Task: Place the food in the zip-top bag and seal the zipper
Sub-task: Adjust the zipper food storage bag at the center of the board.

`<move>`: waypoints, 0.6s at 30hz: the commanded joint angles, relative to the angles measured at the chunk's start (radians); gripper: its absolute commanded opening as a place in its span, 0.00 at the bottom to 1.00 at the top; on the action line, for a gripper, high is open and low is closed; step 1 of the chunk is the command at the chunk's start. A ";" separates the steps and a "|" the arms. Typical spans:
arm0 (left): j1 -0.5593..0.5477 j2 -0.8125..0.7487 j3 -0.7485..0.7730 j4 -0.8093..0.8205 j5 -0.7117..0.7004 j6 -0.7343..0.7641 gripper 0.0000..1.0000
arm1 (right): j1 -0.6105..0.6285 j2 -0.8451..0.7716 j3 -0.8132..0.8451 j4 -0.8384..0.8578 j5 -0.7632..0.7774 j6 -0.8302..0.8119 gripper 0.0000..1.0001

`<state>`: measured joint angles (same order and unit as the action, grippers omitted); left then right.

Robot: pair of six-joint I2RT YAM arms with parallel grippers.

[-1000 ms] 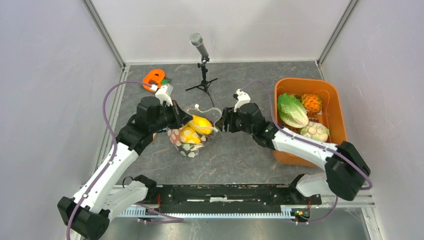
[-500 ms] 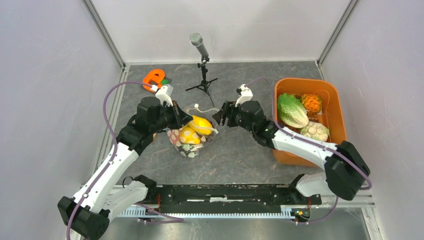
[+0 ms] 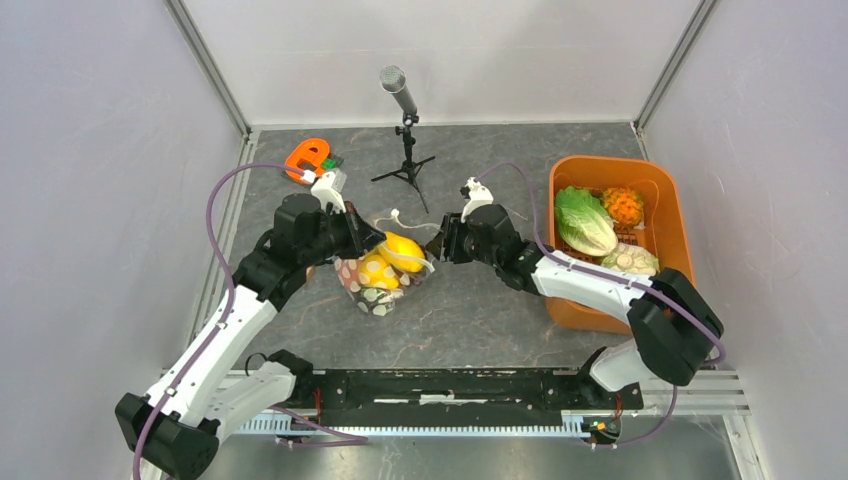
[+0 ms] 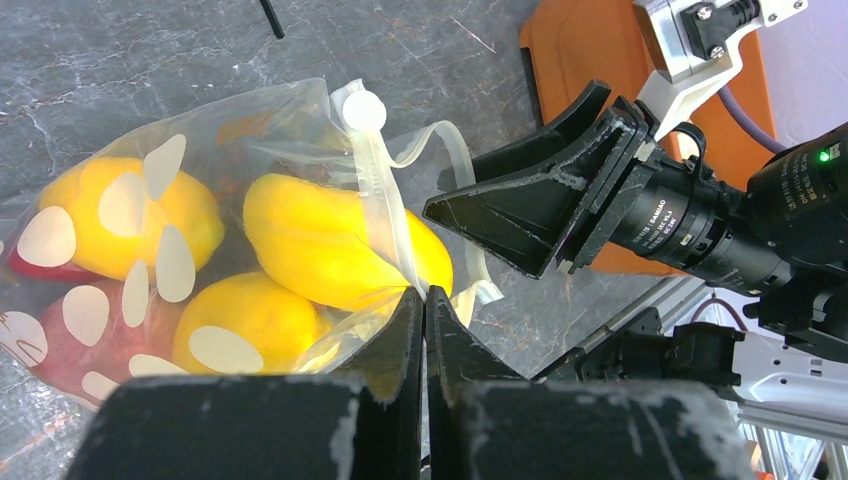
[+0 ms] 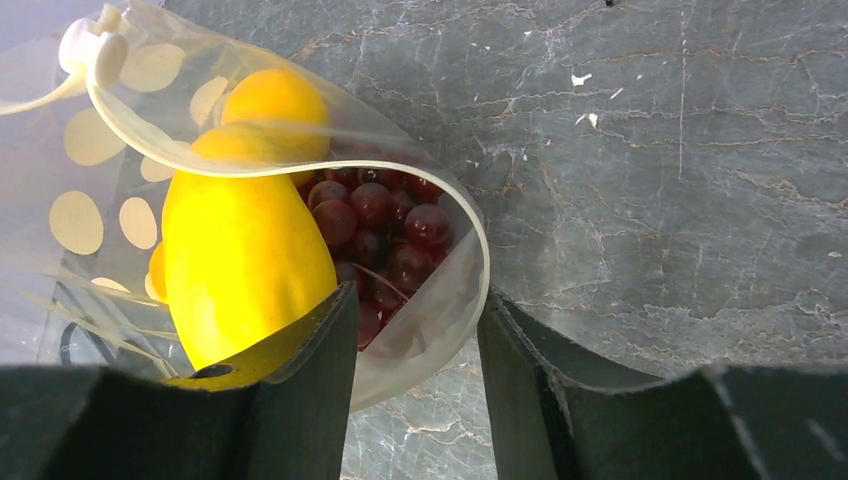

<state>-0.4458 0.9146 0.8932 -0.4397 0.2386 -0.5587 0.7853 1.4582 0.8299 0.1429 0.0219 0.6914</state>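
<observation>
While the left gripper (image 4: 425, 300) has its two black fingers pressed flat together, they seem to pinch the near rim of the clear dotted plastic zip-top bag (image 4: 290, 120), though the thin film at the tips is hard to make out. Just beyond those tips the narrow whitish zipper strip (image 4: 385, 200) runs away along the open mouth, ending in a round white tab (image 4: 362, 108). To the left of the strip, inside the bag, lie three smooth yellow plastic fruits (image 4: 330, 240), with a red piece (image 4: 55, 340) under the leftmost one.

The right gripper (image 5: 418, 295) faces the left one across the bag's mouth, its fingers partly spread and clamping nothing. The curved mouth rim passes through the gap, so one finger sits inside over the nearest yellow fruit and the other outside over the grey stone-patterned table (image 5: 680, 150). Just ahead of that gap, inside the bag, rests a dark red plastic grape bunch (image 5: 385, 225).

Behind the right gripper, well apart, the rectangular orange plastic tub (image 3: 610, 161) holds a green lettuce (image 3: 585, 222) and an orange pineapple (image 3: 623, 205).
</observation>
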 commanded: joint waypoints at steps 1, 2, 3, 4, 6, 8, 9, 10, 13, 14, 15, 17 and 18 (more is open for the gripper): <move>-0.001 -0.024 0.006 0.038 0.016 -0.018 0.02 | 0.008 -0.002 0.058 -0.006 0.005 -0.085 0.56; -0.001 -0.024 0.006 0.036 0.016 -0.015 0.02 | 0.009 -0.008 0.066 -0.022 0.018 -0.127 0.63; -0.001 -0.022 0.007 0.032 0.014 -0.013 0.02 | 0.009 -0.021 0.072 -0.042 0.035 -0.184 0.67; -0.002 -0.022 0.008 0.030 0.014 -0.011 0.02 | 0.009 -0.035 0.071 -0.057 0.059 -0.230 0.71; -0.001 -0.022 0.007 0.029 0.014 -0.010 0.02 | 0.008 -0.073 0.052 -0.037 0.058 -0.362 0.77; -0.002 -0.020 0.009 0.029 0.016 -0.008 0.02 | 0.007 -0.088 0.052 -0.024 0.010 -0.502 0.79; -0.001 -0.017 0.010 0.029 0.019 -0.007 0.02 | 0.008 -0.091 0.070 -0.034 -0.030 -0.567 0.79; -0.001 -0.013 0.013 0.029 0.023 -0.004 0.02 | 0.010 -0.089 0.087 -0.042 -0.076 -0.643 0.80; -0.001 -0.004 0.016 0.027 0.033 0.000 0.02 | 0.009 -0.074 0.129 -0.053 -0.164 -0.782 0.81; -0.001 -0.001 0.017 0.027 0.034 -0.001 0.02 | 0.009 -0.063 0.138 -0.041 -0.186 -0.817 0.81; -0.001 0.001 0.016 0.028 0.037 -0.001 0.02 | 0.010 -0.050 0.154 -0.041 -0.207 -0.846 0.80; -0.002 0.006 0.018 0.030 0.048 -0.004 0.02 | 0.009 -0.010 0.205 -0.054 -0.269 -0.882 0.77; -0.001 0.007 0.019 0.030 0.052 -0.005 0.02 | 0.010 0.003 0.214 -0.039 -0.281 -0.887 0.76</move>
<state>-0.4458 0.9195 0.8928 -0.4400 0.2470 -0.5583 0.7902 1.4097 0.9516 0.0795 -0.1295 -0.0204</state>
